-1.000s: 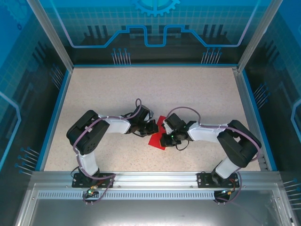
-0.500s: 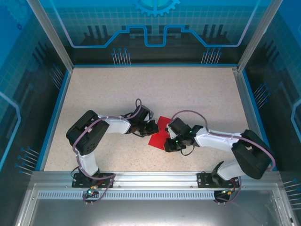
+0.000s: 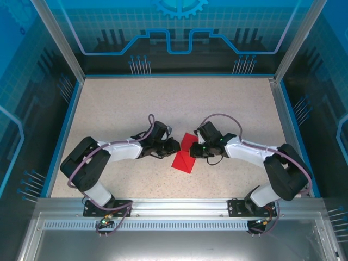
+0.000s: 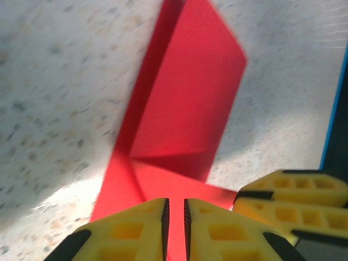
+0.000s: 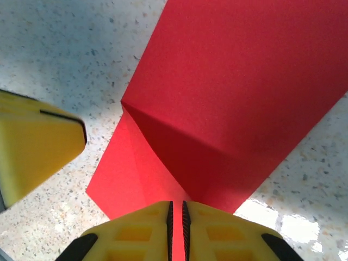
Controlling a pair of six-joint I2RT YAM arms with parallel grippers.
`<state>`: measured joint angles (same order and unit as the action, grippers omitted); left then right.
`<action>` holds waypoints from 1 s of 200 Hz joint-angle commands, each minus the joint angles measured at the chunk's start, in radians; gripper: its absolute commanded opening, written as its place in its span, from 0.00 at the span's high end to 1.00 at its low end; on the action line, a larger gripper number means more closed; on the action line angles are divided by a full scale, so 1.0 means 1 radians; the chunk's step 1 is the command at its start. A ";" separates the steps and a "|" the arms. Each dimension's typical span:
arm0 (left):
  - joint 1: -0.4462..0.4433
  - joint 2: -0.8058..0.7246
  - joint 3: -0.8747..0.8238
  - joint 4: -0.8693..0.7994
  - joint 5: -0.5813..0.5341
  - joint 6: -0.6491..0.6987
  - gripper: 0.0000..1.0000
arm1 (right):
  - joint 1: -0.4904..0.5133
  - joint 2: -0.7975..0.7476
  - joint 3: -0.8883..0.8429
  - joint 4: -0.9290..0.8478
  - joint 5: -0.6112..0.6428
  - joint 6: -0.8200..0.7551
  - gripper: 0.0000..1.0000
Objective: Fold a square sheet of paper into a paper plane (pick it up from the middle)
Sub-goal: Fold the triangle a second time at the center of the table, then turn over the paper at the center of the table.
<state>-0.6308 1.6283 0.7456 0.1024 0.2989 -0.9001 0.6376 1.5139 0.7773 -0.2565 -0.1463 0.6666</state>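
Left gripper (image 3: 174, 145): jaws slightly open over one edge of the red sheet of paper (image 3: 182, 160); in the left wrist view, red shows inside the gap.
Pads (image 4: 130, 231): yellow, moulded with square recesses, black trim.
Red sheet of paper: mid-desk, between the two grippers. Thin, matte, unmarked. Partly folded, with one flap raised over a flat layer along a sharp crease.
Right gripper (image 3: 194, 150): jaws also slightly open, over the sheet on the opposite side.
Desk (image 3: 136, 103): beige speckled surface, blue rim.
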 commanded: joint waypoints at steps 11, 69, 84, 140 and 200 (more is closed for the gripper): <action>-0.020 0.007 -0.024 0.032 0.012 -0.033 0.76 | -0.032 0.055 0.018 0.028 -0.013 0.022 0.85; -0.029 0.078 -0.001 0.076 0.052 -0.057 0.71 | -0.073 0.081 -0.059 0.108 -0.064 0.040 0.82; -0.028 0.092 0.005 0.081 0.054 -0.060 0.69 | -0.077 0.089 -0.059 0.112 -0.065 0.039 0.82; -0.029 0.117 0.030 0.084 0.066 -0.055 0.67 | -0.084 0.107 -0.066 0.123 -0.068 0.038 0.82; -0.029 0.141 0.045 0.082 0.068 -0.059 0.66 | -0.096 0.086 -0.081 0.123 -0.076 0.036 0.82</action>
<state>-0.6529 1.7535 0.7643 0.1822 0.3481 -0.9451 0.5598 1.6035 0.7174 -0.1402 -0.2161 0.6964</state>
